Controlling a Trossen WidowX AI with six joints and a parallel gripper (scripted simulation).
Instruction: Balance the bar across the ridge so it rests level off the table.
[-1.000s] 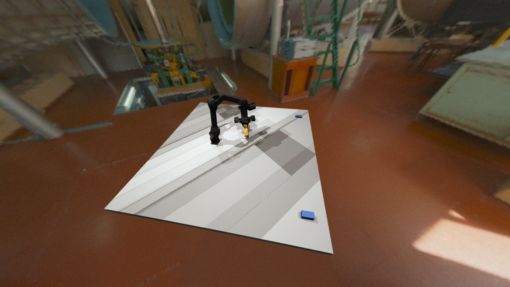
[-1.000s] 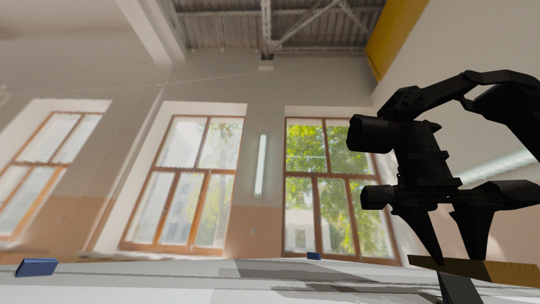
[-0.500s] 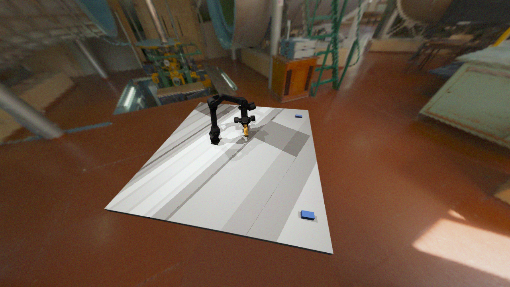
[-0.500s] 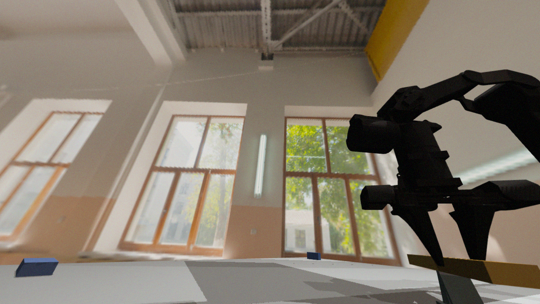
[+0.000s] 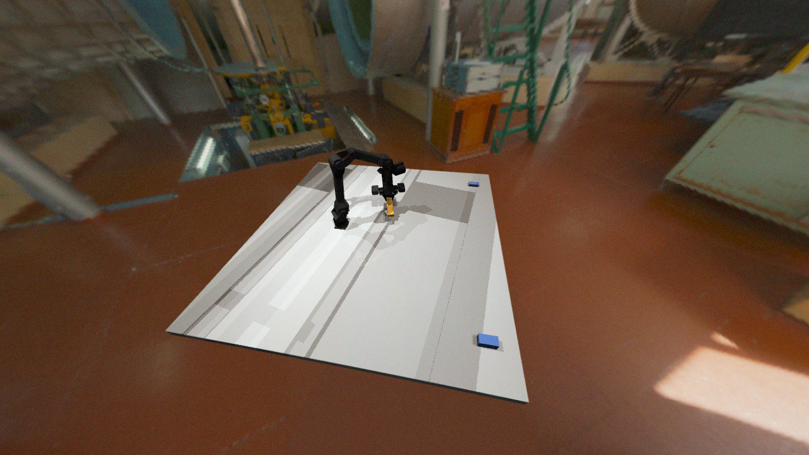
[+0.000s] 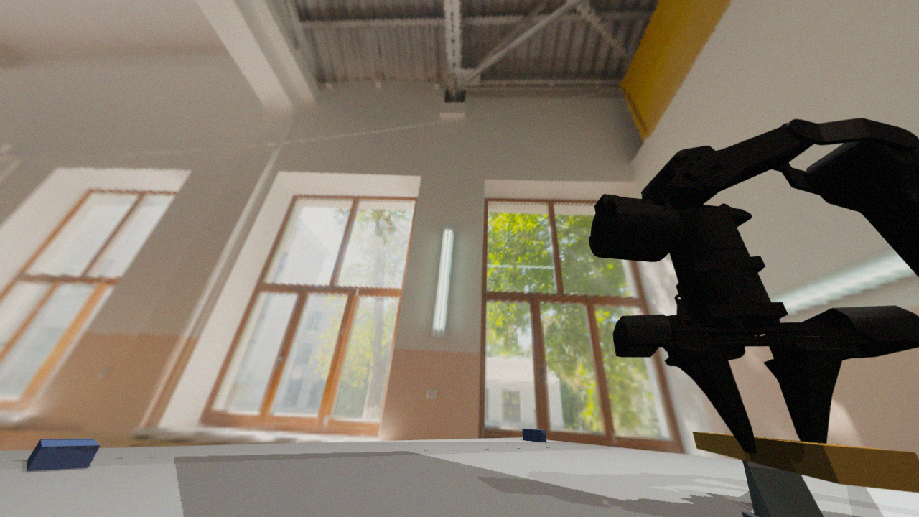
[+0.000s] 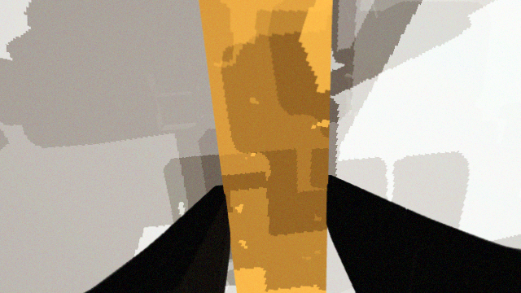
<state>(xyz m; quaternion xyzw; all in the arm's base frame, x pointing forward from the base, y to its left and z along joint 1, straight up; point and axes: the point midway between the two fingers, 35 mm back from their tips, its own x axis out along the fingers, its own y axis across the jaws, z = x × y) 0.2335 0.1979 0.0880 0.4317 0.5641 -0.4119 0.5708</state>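
The orange-yellow bar (image 5: 390,208) (image 6: 880,472) (image 7: 277,102) is held crosswise above the table (image 5: 390,294) (image 6: 288,479). My gripper (image 5: 389,198) (image 6: 782,446) (image 7: 273,192) is shut on the bar, one black finger against each long side. The dark grey ridge (image 6: 778,493) stands directly under the gripped part of the bar in the exterior view. Its top meets the bar's lower edge there, but whether they truly touch is unclear. The bar tilts down to the right in the exterior view. Its far right end is cut off in that view, and the bar hides the ridge in the wrist view.
One blue block (image 5: 487,341) lies near the table's front right corner. Another blue block (image 5: 473,184) lies near its back right corner. Two blue blocks also show in the exterior view, at the left (image 6: 62,454) and behind the middle (image 6: 533,436). Shadows cross the table.
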